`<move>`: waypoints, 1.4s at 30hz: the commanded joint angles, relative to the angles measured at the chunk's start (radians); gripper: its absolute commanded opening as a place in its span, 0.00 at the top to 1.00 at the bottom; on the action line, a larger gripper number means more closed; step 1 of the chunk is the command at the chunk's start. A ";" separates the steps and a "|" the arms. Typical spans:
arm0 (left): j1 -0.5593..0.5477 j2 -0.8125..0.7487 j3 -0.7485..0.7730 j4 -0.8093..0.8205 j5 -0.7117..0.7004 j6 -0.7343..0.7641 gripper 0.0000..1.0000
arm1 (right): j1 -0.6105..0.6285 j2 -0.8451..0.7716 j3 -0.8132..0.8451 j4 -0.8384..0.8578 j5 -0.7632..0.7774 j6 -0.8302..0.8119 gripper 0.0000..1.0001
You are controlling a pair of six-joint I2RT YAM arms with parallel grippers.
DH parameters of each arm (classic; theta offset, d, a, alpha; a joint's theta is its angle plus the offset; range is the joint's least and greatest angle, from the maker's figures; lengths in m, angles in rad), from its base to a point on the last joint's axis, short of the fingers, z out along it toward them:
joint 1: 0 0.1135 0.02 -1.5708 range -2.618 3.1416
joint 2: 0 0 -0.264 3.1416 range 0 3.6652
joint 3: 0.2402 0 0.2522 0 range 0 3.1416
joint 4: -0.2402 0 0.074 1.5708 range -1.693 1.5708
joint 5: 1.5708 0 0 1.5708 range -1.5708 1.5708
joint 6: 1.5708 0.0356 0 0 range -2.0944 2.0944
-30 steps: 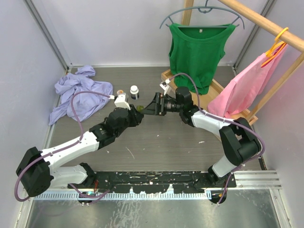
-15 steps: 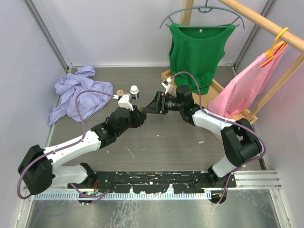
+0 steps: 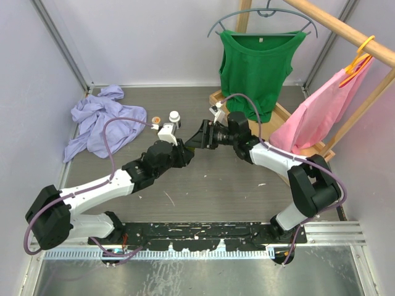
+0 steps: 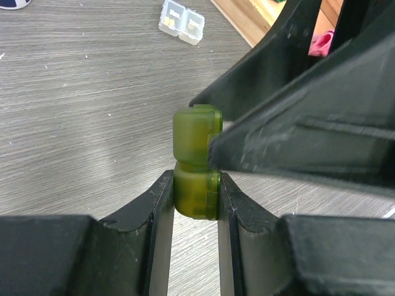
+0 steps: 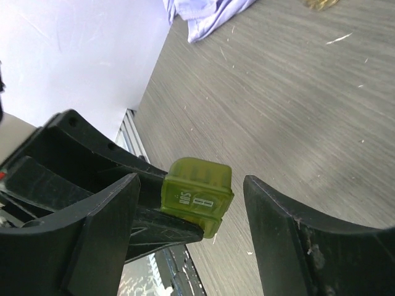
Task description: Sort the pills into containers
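The olive green container (image 4: 196,163) stands upright in my left gripper (image 4: 196,198), which is shut on its lower compartment. It also shows in the right wrist view (image 5: 196,194), with a label on its side. My right gripper (image 5: 191,185) is open, one finger on each side of the container's upper half, with a clear gap on the right side. In the top view the two grippers meet above the table's middle, left (image 3: 184,152) and right (image 3: 197,140); the container is hidden there. The clear container (image 4: 181,21) lies on the table beyond, with small pills inside.
A white pill bottle (image 3: 174,117) and a small brown-topped cap (image 3: 157,119) stand behind the left wrist. A lavender cloth (image 3: 102,120) lies at the back left. A green shirt (image 3: 256,68) and a pink garment (image 3: 321,111) hang on a wooden rack (image 3: 345,28) at the right.
My left gripper has moved a little right and nearer with the green container. The right gripper's open fingers now straddle the container's upper half.
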 commanded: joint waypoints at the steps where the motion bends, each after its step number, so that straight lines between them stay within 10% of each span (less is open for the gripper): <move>1: -0.011 -0.003 0.059 0.059 -0.041 -0.018 1.00 | 0.039 -0.023 0.036 -0.028 0.036 -0.053 0.26; 15: -0.024 0.006 0.065 0.045 -0.059 -0.032 1.00 | 0.036 -0.045 0.043 -0.043 0.054 -0.078 0.39; 19: -0.024 0.004 0.060 0.035 -0.049 -0.041 1.00 | 0.035 -0.050 0.042 -0.010 0.007 -0.083 0.75; 23: -0.021 -0.019 0.024 0.053 -0.046 -0.062 1.00 | 0.034 -0.054 0.025 0.069 -0.059 -0.025 0.89; 38: 0.058 -0.127 -0.094 0.142 0.106 -0.113 1.00 | 0.032 -0.009 -0.018 0.299 -0.207 0.181 0.96; 42: 0.068 -0.149 -0.106 0.150 0.127 -0.099 1.00 | 0.029 -0.011 -0.011 0.293 -0.222 0.154 0.67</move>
